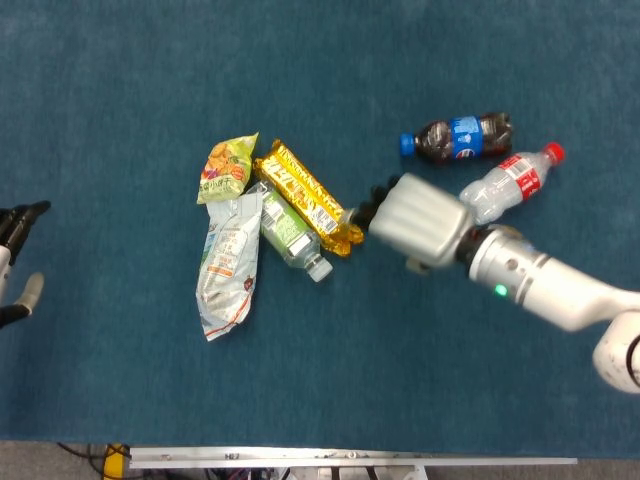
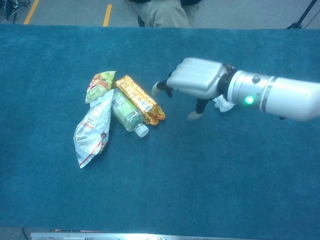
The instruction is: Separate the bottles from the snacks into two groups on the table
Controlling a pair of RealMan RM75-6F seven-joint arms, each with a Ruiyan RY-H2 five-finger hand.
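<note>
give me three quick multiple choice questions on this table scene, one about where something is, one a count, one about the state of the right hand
1. Where does the green-label bottle lie?
A. beside the cola bottle
B. between the gold snack bar and the white snack bag
C. in the right hand

2. How many bottles are on the table?
A. two
B. three
C. five

3. What is the right hand doing?
A. gripping the cola bottle
B. pressing on the white bag
C. holding nothing, near the end of the gold snack bar

Answers:
1 B, it sits in the snack pile between those two.
2 B, the cola bottle, the red-label clear bottle and the green-label one.
3 C, its fingers are apart and nothing is in it.
</note>
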